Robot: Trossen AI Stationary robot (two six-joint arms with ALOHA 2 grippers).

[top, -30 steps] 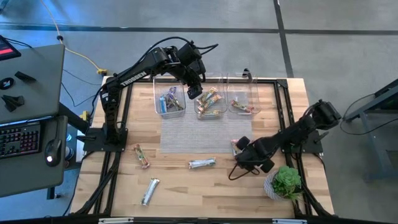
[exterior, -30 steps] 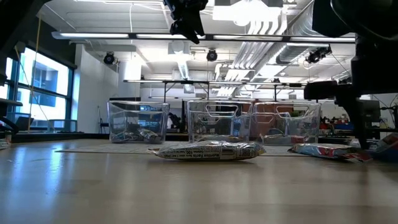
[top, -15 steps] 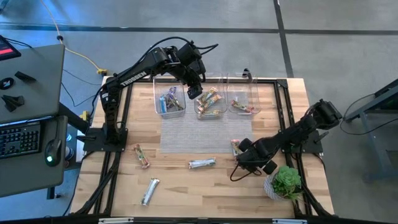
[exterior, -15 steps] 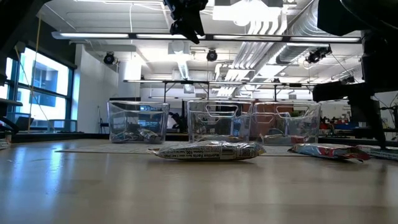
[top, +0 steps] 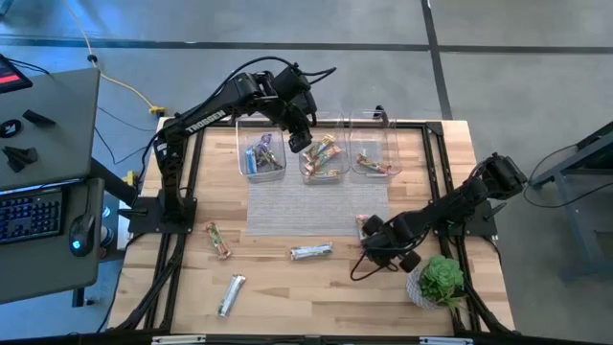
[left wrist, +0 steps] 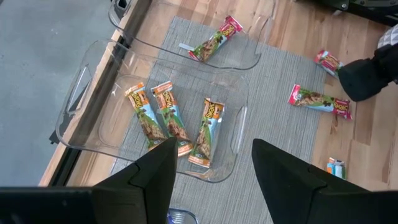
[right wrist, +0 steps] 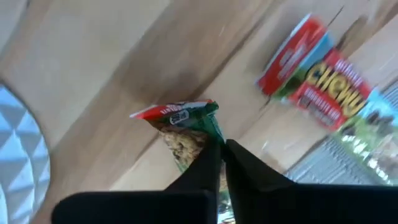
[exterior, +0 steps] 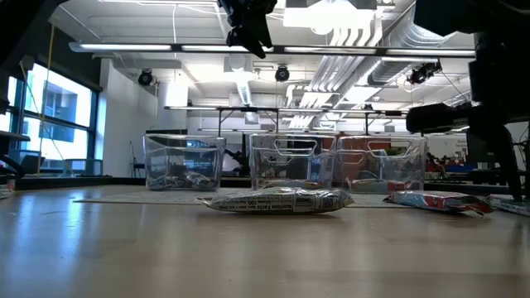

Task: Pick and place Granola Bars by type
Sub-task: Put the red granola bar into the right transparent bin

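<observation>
Near the mat's right edge: the right gripper (top: pixel 372 238) sits low over the wooden table (top: pixel 287 297), its fingers (right wrist: pixel 211 165) pinched together on the end of a green-and-red bar (right wrist: pixel 183 127).
Held bar: its wrapper sticks out past the fingertips in the right wrist view, above bare wood.
Neighbouring bar: a red-orange-green bar (right wrist: pixel 323 93) lies close by, half on the wood and half on the grey mat (top: pixel 316 206); the high view shows it just beside the right gripper (top: pixel 363 225).
Loose bars on the table: a silver bar (top: pixel 311 252) lies just off the mat's near edge and fills the middle of the low view (exterior: pixel 277 199); a red-orange-green bar (top: pixel 219 241) lies nearer the left arm's base; a second silver bar (top: pixel 231 293) lies well apart from it, towards the near edge.
Bins: three clear bins stand in a row at the far side. The left bin (top: pixel 260 158) holds silver and blue bars, the middle bin (left wrist: pixel 155 124) holds three orange-green bars side by side, and the right bin (top: pixel 375 153) holds one red-green bar (left wrist: pixel 216 40).
Left gripper: the left gripper (top: pixel 299 134) hangs above the gap between the left and middle bins, fingers (left wrist: pixel 146 180) spread apart, holding nothing.
Table corner: a green potted plant (top: pixel 441 279) stands beside the right arm.
</observation>
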